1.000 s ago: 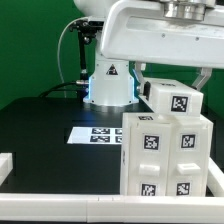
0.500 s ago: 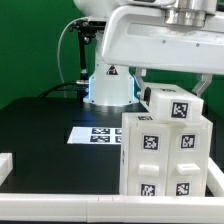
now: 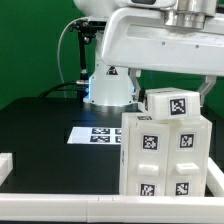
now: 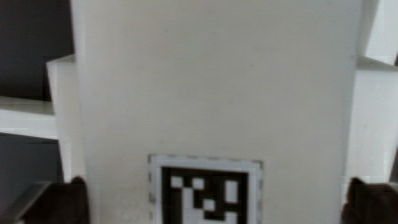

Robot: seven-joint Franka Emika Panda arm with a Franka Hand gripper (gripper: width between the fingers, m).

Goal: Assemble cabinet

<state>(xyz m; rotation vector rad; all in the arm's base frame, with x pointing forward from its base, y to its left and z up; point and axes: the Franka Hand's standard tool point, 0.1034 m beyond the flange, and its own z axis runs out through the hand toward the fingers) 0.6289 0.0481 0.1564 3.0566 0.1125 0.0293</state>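
Black tabletop; pincer clamps a small white tagged block, now lower, nearly atop the large white boxy plastic cabinet

One cabinet; one small tagged white block; one marker board; one arm.

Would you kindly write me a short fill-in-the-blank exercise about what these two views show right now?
1. The cabinet stands on a table whose surface is ____ in colour.
2. The marker board lies flat to the exterior view's ____ of the cabinet.
3. In the wrist view, the fingers flank a ____ block bearing a tag.

Missing words: black; left; white
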